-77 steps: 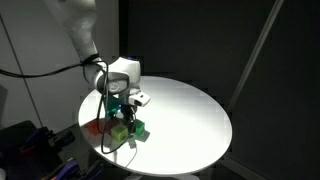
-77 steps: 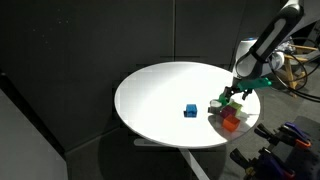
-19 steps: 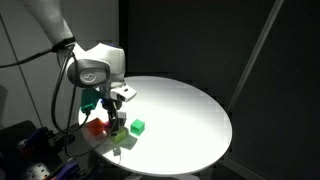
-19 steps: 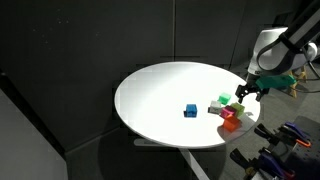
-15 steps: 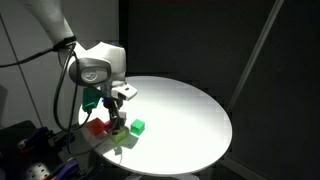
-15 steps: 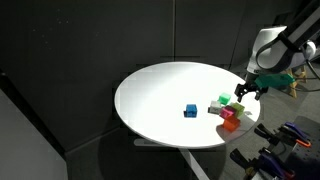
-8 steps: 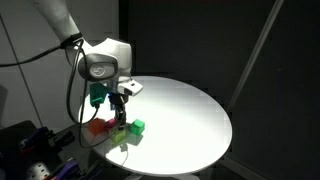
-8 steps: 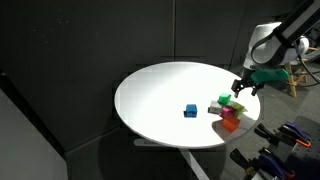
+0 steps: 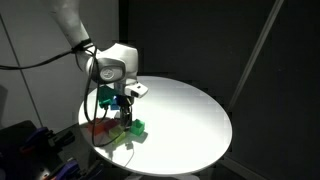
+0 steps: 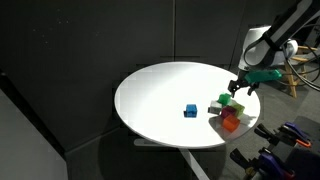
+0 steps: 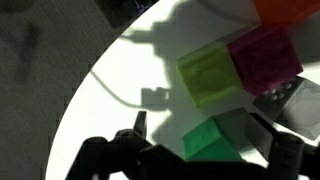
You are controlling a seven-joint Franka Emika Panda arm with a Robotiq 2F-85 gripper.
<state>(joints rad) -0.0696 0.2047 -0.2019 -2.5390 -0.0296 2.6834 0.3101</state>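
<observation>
The pincer [image 9: 125, 112] hung spread wide and pinched nothing, low over a cluster of blocks near the rim of the round white bench [image 9: 195, 115]. In the wrist view, one green block [image 11: 211, 143] lay between its two fingers, on the bench below their tips. Neither finger touched it. Just past the green block sat one yellow-green block [image 11: 209, 75], with one magenta block [image 11: 266, 54] pressed against its side. One orange block [image 11: 291, 9] showed past the magenta one, cut off by the corner of the picture. One pale grey block [image 11: 291, 100] showed close by one of the fingers. In an exterior view, one blue block [image 10: 190, 110] stood alone, well apart from the cluster and nearer the bench's middle.
</observation>
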